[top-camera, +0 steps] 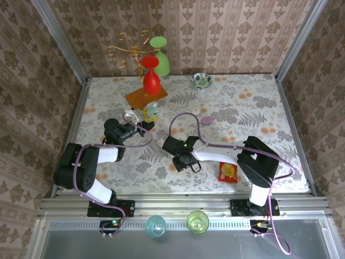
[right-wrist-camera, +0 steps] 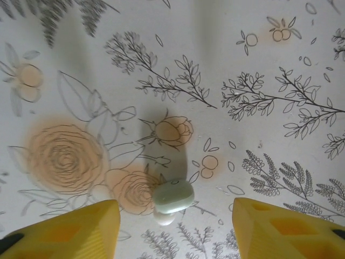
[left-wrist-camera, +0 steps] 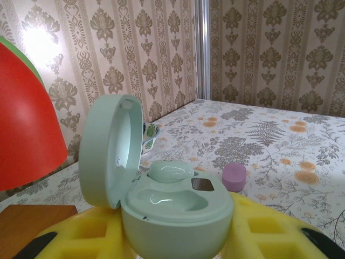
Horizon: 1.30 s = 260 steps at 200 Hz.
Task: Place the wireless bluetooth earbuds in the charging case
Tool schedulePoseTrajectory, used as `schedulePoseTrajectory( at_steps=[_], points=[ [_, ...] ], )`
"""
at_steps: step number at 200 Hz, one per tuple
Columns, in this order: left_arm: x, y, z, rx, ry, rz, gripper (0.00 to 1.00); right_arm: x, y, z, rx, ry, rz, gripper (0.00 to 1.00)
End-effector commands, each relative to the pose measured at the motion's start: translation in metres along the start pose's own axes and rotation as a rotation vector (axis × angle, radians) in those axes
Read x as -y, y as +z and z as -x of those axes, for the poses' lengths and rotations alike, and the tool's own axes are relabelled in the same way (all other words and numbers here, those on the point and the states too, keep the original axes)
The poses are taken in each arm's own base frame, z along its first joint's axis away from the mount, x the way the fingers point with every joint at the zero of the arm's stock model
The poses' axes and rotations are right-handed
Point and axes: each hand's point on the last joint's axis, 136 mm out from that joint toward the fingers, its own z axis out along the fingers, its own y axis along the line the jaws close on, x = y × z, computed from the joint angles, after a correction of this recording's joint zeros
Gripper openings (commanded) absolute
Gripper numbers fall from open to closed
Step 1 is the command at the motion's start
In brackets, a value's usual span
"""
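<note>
My right gripper [right-wrist-camera: 175, 237] is partly open, its yellow fingers [right-wrist-camera: 81, 229] on either side of a pale mint earbud [right-wrist-camera: 173, 196]. It lies on the table [right-wrist-camera: 269, 54] toward the near edge, about midway along. My left gripper [left-wrist-camera: 178, 243] clamps the mint charging case [left-wrist-camera: 172, 216], lid open, with a second earbud [left-wrist-camera: 170, 171] seated inside.

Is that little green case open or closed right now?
Open. The left wrist view shows the charging case with its lid swung upright on the hinge, baring the bowl where one mint earbud sits.
</note>
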Motion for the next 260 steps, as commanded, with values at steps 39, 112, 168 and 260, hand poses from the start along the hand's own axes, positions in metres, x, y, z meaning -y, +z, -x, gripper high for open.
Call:
schedulePoseTrajectory(
  at_steps=[39,112,168,260],
  points=[
    [0.001,-0.006,0.019,0.050,0.061,0.005,0.18,0.026,0.011,-0.016,-0.071,-0.015,-0.145,0.47],
    [-0.001,-0.004,0.021,0.054,0.066,0.001,0.18,0.050,0.001,-0.030,-0.092,-0.012,-0.220,0.48],
    [-0.002,-0.004,0.021,0.054,0.069,0.002,0.18,0.044,-0.011,-0.019,-0.041,0.018,-0.157,0.49],
    [-0.008,-0.007,0.017,0.045,0.068,0.031,0.18,0.035,-0.016,0.006,-0.007,-0.029,-0.265,0.33]
  ],
)
